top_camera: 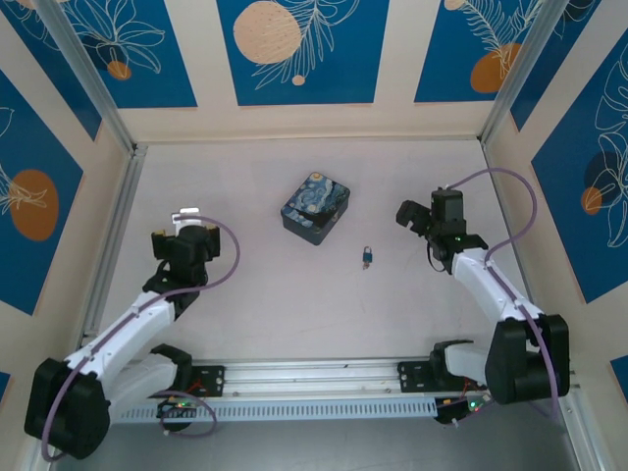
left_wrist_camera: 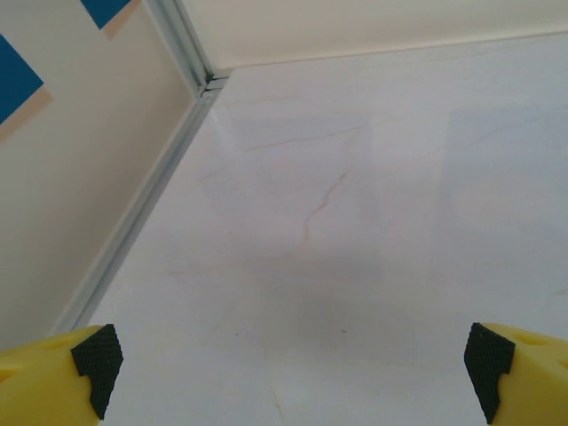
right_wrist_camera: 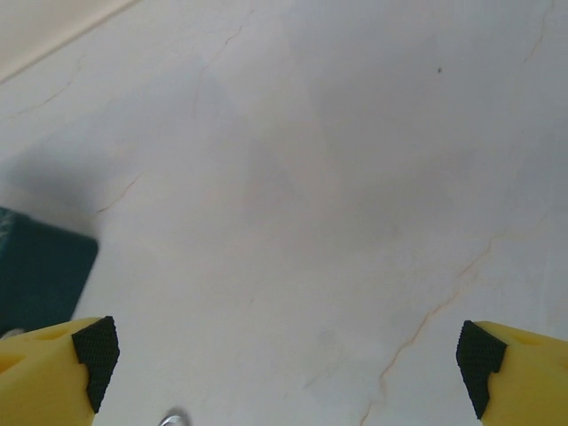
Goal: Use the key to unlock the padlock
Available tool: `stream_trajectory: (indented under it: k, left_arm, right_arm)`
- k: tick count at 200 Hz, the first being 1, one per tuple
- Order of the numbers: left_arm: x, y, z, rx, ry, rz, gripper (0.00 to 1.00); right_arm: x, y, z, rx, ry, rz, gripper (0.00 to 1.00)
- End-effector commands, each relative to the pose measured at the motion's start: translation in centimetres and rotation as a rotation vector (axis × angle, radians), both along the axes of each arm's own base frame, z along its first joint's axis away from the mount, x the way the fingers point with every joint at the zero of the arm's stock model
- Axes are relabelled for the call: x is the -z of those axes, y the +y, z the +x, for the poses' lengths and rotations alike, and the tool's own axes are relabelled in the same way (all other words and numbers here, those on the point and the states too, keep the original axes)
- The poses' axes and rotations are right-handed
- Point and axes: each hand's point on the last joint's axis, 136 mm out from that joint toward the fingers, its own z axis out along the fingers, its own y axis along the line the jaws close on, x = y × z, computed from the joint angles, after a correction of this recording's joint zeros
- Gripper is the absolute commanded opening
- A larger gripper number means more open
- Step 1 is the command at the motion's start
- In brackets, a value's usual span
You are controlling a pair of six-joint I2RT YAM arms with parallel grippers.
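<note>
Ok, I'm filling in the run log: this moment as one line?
left pincer open, empty | right pincer open, empty | padlock on table, untouched | painted box beyond it

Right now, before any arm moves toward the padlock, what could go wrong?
1. The padlock is tiny and lies loose on the table; the wide-open right fingers could push it away instead of gripping it.
2. I cannot clearly find the key; a small metal glint at the bottom edge of the right wrist view may be it, so a grasp might be aimed wrongly.
3. The box sits near the padlock; an arm reaching across might bump it.
</note>
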Motion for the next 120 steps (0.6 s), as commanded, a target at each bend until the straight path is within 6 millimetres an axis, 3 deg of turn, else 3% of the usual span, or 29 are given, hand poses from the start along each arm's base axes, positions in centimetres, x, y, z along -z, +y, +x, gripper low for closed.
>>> stream_trajectory:
  k: [1, 26, 53, 72, 104, 120]
  left_arm:
    - [-0.1, 0.9, 2.1, -0.005, -0.102, 0.007, 1.0]
    - [1.7, 1.5, 3.3, -0.007, -0.147, -0.033, 1.0]
    - [4.1, 0.4, 4.8, 0.083, -0.124, -0.014, 1.0]
    - [4.2, -0.5, 5.6, 0.153, -0.132, -0.015, 1.0]
    - [5.8, -0.8, 6.1, 0.198, -0.134, -0.053, 1.0]
    - [6.4, -0.9, 6.4, 0.216, -0.121, -0.071, 1.0]
  right_arm:
    - [-0.1, -1.2, 1.8, -0.013, -0.094, -0.151, 1.0]
    - [0.9, -1.2, 2.7, -0.045, -0.135, -0.208, 1.0]
    - [2.7, -0.3, 3.2, -0.126, -0.143, -0.232, 1.0]
    - [3.5, 0.2, 3.3, -0.167, -0.189, -0.246, 1.0]
    - [2.6, 1.2, 3.6, -0.257, -0.286, -0.291, 1.0]
    - [3.1, 0.9, 3.0, -0.271, -0.353, -0.271, 0.99]
